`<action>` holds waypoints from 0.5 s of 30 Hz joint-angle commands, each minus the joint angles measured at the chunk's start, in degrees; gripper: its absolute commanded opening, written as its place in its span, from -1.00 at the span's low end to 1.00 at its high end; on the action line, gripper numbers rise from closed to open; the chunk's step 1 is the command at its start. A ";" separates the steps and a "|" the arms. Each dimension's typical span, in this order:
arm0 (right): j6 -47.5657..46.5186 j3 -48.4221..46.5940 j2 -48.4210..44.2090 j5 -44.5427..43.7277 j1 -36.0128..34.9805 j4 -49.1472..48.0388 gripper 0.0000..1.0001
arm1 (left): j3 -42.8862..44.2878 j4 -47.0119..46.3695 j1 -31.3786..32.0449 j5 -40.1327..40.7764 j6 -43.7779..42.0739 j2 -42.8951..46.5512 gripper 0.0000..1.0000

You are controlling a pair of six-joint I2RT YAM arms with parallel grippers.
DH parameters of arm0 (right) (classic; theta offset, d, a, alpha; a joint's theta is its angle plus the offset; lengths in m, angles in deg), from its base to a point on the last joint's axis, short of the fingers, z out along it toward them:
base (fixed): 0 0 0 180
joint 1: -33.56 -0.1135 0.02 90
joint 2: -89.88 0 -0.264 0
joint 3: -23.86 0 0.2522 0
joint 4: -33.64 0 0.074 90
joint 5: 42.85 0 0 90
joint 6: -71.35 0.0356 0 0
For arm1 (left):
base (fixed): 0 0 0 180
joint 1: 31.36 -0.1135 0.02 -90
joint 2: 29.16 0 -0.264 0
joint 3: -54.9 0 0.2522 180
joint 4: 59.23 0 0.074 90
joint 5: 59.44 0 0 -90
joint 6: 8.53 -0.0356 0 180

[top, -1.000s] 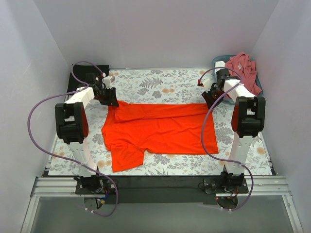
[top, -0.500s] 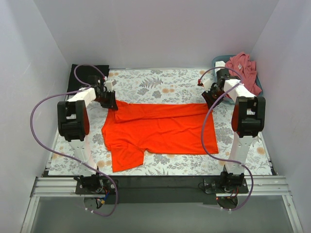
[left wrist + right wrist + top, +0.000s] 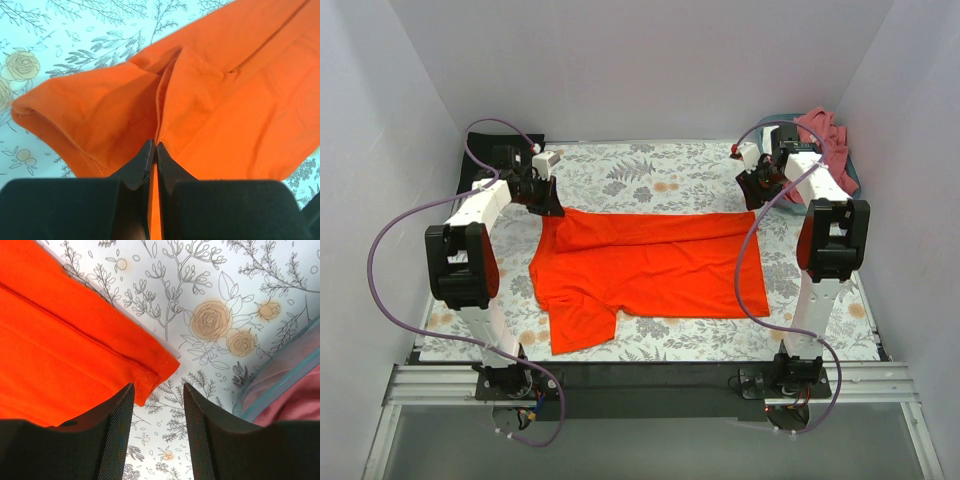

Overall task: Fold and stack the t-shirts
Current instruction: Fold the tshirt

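Note:
The bright orange-red t-shirt (image 3: 650,268) lies spread across the middle of the floral cover, one sleeve sticking out at the front left. My left gripper (image 3: 548,206) sits at its far left corner. In the left wrist view that gripper (image 3: 153,148) is shut on a pinched ridge of the orange cloth (image 3: 210,105). My right gripper (image 3: 757,190) hovers at the far right corner. In the right wrist view it (image 3: 157,392) is open, and the shirt's hemmed corner (image 3: 150,371) lies by its left finger, untouched. A dusty-pink t-shirt (image 3: 823,138) is heaped in the basket.
The blue-grey basket (image 3: 852,178) stands at the back right, and its rim (image 3: 282,385) shows close to my right gripper. A black folded t-shirt (image 3: 472,172) lies at the back left behind the left arm. White walls close in three sides of the floral cover (image 3: 640,170).
My left gripper has closed onto the shirt's far left corner. My right gripper has opened wider and drawn back a little toward the far edge.

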 commanded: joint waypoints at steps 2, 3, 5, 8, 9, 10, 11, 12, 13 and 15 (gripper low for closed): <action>2.74 -5.50 4.19 2.72 0.27 3.43 0.00 | -1.05 1.18 0.37 -2.33 -2.07 4.00 -1.00; 2.83 -6.38 5.68 3.34 0.27 4.14 -0.05 | -0.70 1.35 0.29 -2.16 -1.99 3.91 -1.00; 2.74 -7.96 6.66 3.60 0.27 5.11 -0.12 | -0.26 2.14 0.29 -1.98 -2.07 3.56 -1.00; 2.57 -8.49 7.71 3.08 0.36 5.55 -0.16 | 0.09 2.15 0.37 -1.98 -2.16 3.82 -1.00; 2.57 -8.58 8.06 2.99 0.36 5.73 -0.17 | 0.00 2.15 0.46 -1.90 -2.08 3.91 -1.00; 2.48 -8.67 8.15 2.90 0.36 6.08 -0.18 | 0.00 2.15 0.38 -1.81 -1.99 3.99 -1.00; 2.39 -8.58 8.15 2.82 0.44 6.43 -0.20 | -0.17 2.15 0.37 -1.89 -2.07 4.34 -1.00; 2.30 -8.32 8.24 2.73 0.36 6.61 -0.21 | -0.26 2.15 0.46 -1.81 -2.16 4.43 -1.00; 2.13 -8.15 8.15 2.64 0.44 6.61 -0.21 | -0.52 2.15 0.38 -1.63 -2.16 4.43 -1.00; 2.04 -7.62 8.07 2.46 0.36 6.61 -0.21 | -0.70 1.97 0.37 -1.46 -2.60 4.43 -1.00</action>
